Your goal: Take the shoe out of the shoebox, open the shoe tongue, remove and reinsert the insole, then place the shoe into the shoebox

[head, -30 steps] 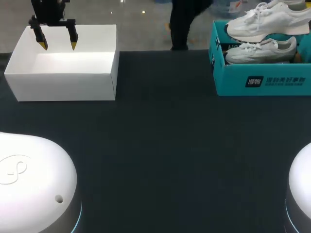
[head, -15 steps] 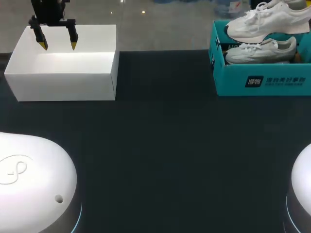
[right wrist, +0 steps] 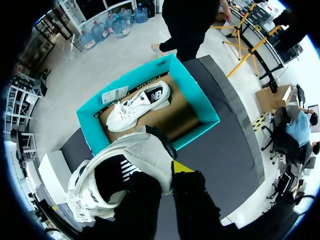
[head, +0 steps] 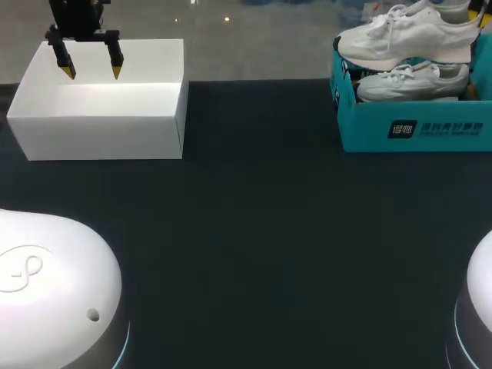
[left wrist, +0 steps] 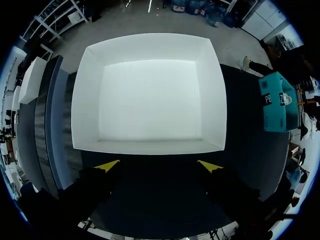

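Note:
A white sneaker (head: 403, 38) hangs above the teal shoebox (head: 415, 131) at the table's far right. In the right wrist view my right gripper (right wrist: 169, 172) is shut on the heel collar of this sneaker (right wrist: 115, 180), one finger inside the shoe and one outside. Below it lies the teal shoebox (right wrist: 197, 95) with a second white sneaker (right wrist: 140, 104) on its brown floor; that second sneaker (head: 411, 81) also shows in the head view. My left gripper (head: 92, 73) hovers open over the far left, holding nothing.
A white open box (head: 100, 138) stands at the far left, directly under my left gripper (left wrist: 158, 166), and the white box (left wrist: 215, 100) has nothing inside. Dark table surface (head: 254, 231) stretches between the two boxes.
The held sneaker has shifted left above the shoebox. A person standing behind the table has gone from view. The left arm has not moved.

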`<state>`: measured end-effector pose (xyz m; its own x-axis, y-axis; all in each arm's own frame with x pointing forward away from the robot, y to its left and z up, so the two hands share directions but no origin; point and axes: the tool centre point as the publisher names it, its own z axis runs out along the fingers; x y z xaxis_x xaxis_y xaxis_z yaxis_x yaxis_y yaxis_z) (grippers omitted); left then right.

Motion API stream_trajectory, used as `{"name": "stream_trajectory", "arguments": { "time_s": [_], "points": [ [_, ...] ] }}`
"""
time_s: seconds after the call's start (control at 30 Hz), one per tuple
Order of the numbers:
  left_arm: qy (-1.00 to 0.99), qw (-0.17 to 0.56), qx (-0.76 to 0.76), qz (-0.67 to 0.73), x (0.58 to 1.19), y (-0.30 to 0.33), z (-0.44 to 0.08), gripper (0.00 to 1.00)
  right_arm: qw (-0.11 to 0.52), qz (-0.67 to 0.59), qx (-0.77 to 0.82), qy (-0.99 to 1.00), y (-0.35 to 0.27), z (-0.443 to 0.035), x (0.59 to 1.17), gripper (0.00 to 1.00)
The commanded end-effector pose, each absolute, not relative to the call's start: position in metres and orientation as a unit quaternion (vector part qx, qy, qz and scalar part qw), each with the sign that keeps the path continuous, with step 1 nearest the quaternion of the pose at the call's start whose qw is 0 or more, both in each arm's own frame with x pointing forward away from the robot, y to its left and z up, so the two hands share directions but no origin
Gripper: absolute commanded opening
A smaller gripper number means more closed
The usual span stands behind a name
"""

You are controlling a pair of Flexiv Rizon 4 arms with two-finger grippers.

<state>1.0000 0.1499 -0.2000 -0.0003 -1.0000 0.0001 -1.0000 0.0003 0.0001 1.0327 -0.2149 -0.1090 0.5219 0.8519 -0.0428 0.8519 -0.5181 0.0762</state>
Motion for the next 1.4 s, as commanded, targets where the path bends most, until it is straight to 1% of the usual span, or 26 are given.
{"name": "stream_trajectory", "arguments": {
  "time_s": [0.03,0.27,0.43,0.73,0.97,1.17,1.4],
  "points": [
    [-0.707,0.0,0.707,0.0,1.0,0.15,-0.2,1.0,0.074,0.034,0.872,0.483,-0.188,-0.119,0.986,0.0],
    [-0.707,0.0,0.707,0.0,1.0,0.15,-0.2,1.0,0.065,0.037,0.874,0.48,-0.133,-0.136,0.953,0.0],
    [-0.707,0.0,0.707,0.0,1.0,0.15,-0.2,1.0,0.067,0.037,0.876,0.476,-0.098,-0.143,0.927,0.0],
    [-0.707,0.0,0.707,0.0,1.0,0.15,-0.2,1.0,0.05,0.032,0.889,0.454,-0.035,-0.151,0.875,0.0],
    [-0.707,0.0,0.707,0.0,1.0,0.15,-0.2,1.0,0.048,0.006,0.884,0.465,0.021,-0.164,0.842,0.0],
    [-0.707,0.0,0.707,0.0,1.0,0.15,-0.2,1.0,0.03,0.003,0.891,0.452,0.057,-0.18,0.81,0.0],
    [-0.707,0.0,0.707,0.0,1.0,0.15,-0.2,1.0,0.036,-0.005,0.896,0.442,0.086,-0.197,0.771,0.0]
  ]
}}
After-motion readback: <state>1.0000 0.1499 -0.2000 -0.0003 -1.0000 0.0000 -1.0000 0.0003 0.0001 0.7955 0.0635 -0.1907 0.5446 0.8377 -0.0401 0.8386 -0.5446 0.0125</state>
